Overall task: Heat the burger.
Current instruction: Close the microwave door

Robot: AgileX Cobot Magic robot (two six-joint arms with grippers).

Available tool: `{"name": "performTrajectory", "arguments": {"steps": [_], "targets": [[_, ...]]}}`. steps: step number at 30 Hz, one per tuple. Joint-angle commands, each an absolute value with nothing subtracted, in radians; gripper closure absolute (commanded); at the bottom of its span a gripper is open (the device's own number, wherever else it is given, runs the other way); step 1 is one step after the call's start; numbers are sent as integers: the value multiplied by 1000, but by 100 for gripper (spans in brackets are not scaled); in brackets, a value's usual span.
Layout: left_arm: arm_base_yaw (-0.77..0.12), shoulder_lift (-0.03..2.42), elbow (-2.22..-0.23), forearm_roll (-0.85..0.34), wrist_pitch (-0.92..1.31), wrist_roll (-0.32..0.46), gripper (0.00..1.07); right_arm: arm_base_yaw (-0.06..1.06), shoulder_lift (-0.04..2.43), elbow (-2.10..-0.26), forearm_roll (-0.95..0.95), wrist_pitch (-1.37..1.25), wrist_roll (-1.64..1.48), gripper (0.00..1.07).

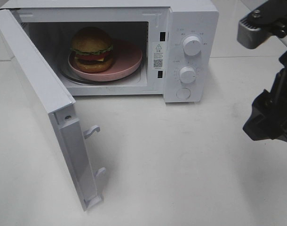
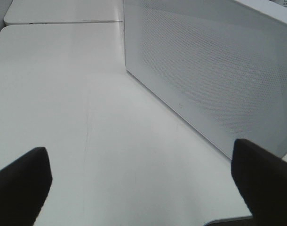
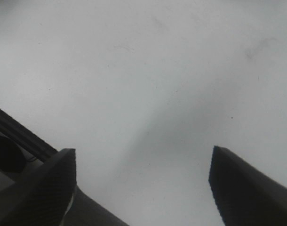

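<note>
The burger sits on its pink plate inside the microwave, ready for heating, as the left gripper, spread and empty, faces the open door, likely to swing it shut, while the right gripper hangs spread over the table.

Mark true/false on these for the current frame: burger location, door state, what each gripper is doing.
1. The burger sits on the pink plate inside the microwave. True.
2. The door is shut. False: it stands wide open.
3. The right gripper holds the burger. False: it is open and empty over the bare table.
4. The left gripper is open and holds nothing. True.
</note>
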State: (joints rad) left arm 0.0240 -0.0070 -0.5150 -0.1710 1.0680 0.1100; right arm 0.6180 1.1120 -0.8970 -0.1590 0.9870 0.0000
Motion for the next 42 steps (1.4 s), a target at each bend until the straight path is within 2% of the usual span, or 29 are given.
{"name": "performTrajectory", "arguments": {"steps": [1,3,9,20,34,42], "targets": [[26,-14,-515,-180,1070,107,10,567,1075,-867,-136,994,15,31],[26,-14,-515,-180,1070,107,10,491,1034,-827,-111,994,16,31],[26,-14,-515,-180,1070,107,10,410,906,-735,-116,992,24,31],[26,-14,-515,-180,1070,107,10,362,725,-650,-123,975,46,31],[26,-14,-515,-180,1070,107,10,167,272,-523,-116,950,81,31],[26,-14,-515,-180,1070,107,10,152,125,-502,-117,996,81,31]]}}
